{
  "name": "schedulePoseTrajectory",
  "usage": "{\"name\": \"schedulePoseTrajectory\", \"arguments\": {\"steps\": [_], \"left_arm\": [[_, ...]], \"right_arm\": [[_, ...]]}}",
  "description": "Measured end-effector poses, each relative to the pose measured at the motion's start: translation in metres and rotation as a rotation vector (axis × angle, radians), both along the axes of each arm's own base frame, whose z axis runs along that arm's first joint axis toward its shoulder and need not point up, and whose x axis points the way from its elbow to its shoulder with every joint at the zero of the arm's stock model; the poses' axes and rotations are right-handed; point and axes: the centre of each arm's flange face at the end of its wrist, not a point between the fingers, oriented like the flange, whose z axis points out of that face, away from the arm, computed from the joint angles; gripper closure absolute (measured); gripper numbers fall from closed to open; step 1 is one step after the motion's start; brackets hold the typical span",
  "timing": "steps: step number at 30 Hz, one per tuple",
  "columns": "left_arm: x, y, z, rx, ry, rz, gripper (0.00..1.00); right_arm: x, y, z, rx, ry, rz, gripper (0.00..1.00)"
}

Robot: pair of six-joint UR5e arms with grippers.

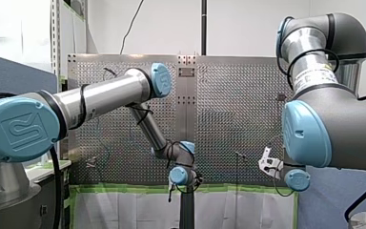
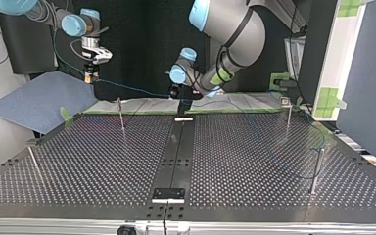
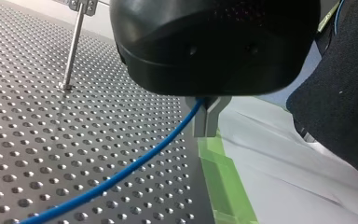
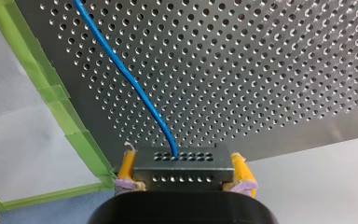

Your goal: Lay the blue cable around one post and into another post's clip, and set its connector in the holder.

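- My right tool (image 4: pixel 185 176) (yellow pads) clamped on black perforated block connector (image 4: pixel 182 161), beyond grey perforated metal desk's (image 4: pixel 261 70) edge.
- My left tool (image 3: pixel 207 119) pinched shut on thin blue cable (image 3: pixel 121 172), strung between both tools.
- No slim metal post (image 2: pixel 121 116) wrapped; routing, clipping, seating all left.

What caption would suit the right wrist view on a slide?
My right gripper clamps the connector between yellow pads, its blue cable trailing away over the perforated table.
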Motion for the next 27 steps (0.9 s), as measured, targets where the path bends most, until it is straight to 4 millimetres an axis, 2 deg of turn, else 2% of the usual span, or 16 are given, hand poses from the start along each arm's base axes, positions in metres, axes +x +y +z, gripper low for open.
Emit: {"name": "schedulePoseTrajectory", "arguments": {"steps": [1, 3, 4, 6, 7, 9, 10, 11, 12, 14, 15, 27], "left_arm": [[0.0, 0.0, 0.003, 0.0, -0.001, 0.0, 1.0], [0.001, -0.001, 0.008, -0.002, -0.005, 0.0, 0.92], [0.001, -0.001, 0.01, -0.002, -0.006, -0.001, 0.92], [0.001, -0.002, 0.012, -0.003, -0.007, -0.002, 0.8], [0.001, -0.002, 0.012, -0.003, -0.008, -0.004, 0.8], [0.0, -0.003, 0.013, 0.003, -0.009, -0.008, 0.62], [-0.001, -0.003, 0.013, 0.008, -0.009, -0.01, 0.62], [-0.001, -0.003, 0.012, 0.014, -0.008, -0.012, 0.51], [-0.002, -0.003, 0.012, 0.02, -0.006, -0.014, 0.44], [-0.003, -0.003, 0.012, 0.035, -0.003, -0.018, 0.41], [-0.004, -0.002, 0.011, 0.041, -0.002, -0.02, 0.33], [-0.005, -0.001, 0.011, 0.06, 0.005, -0.02, 0.33]], "right_arm": [[-0.001, -0.001, 0.0, 0.0, -0.001, -0.001, 1.0], [-0.002, -0.001, 0.0, 0.001, -0.002, -0.004, 1.0], [-0.002, -0.002, 0.0, 0.002, -0.001, -0.005, 1.0], [-0.003, -0.002, 0.0, 0.002, -0.001, -0.006, 1.0], [-0.003, -0.002, 0.0, 0.002, -0.001, -0.006, 1.0], [-0.003, -0.002, 0.0, 0.002, -0.002, -0.007, 1.0], [-0.003, -0.003, 0.0, 0.001, -0.002, -0.007, 1.0], [-0.004, -0.003, 0.0, 0.001, -0.003, -0.008, 1.0], [-0.004, -0.003, 0.0, 0.001, -0.003, -0.008, 1.0], [-0.004, -0.004, 0.001, 0.0, -0.003, -0.009, 1.0], [-0.004, -0.004, 0.001, 0.0, -0.003, -0.009, 1.0], [-0.005, -0.004, 0.001, -0.001, 0.001, -0.01, 1.0]]}}
